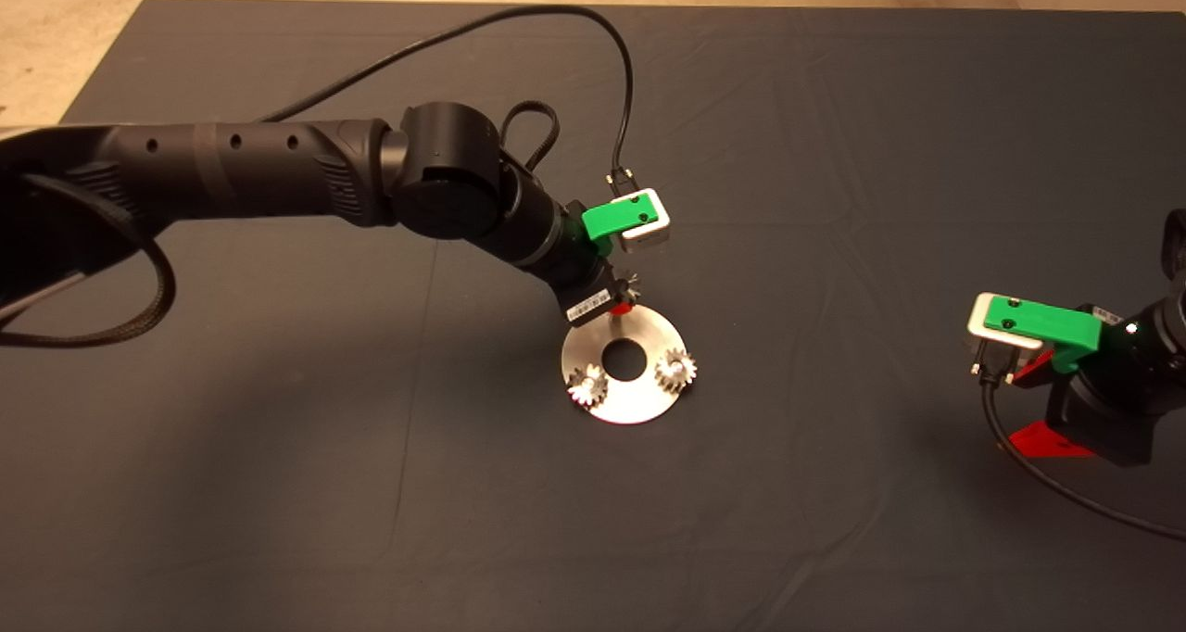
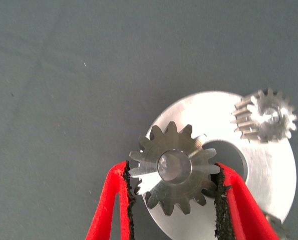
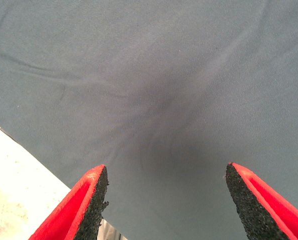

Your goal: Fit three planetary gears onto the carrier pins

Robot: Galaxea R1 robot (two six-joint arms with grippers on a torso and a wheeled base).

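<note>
The left gripper [image 2: 174, 200] is pinching a silvery toothed gear [image 2: 175, 168] above the shiny plate [image 2: 269, 170], where two gears [image 1: 587, 386] are already sitting; the right gripper [image 3: 166, 200] is waiting spread wide.

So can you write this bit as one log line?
left gripper: shut on third gear, over plate | gears seated: two | right gripper: open, parked

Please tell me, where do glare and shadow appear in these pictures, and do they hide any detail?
Head view: glare whitens the plate and two mounted gears, washing out teeth. Left wrist view: the gear held in the left gripper is sharp, with a bright streak. Right wrist view: only a soft shadow on the mat ahead of the right gripper.
</note>
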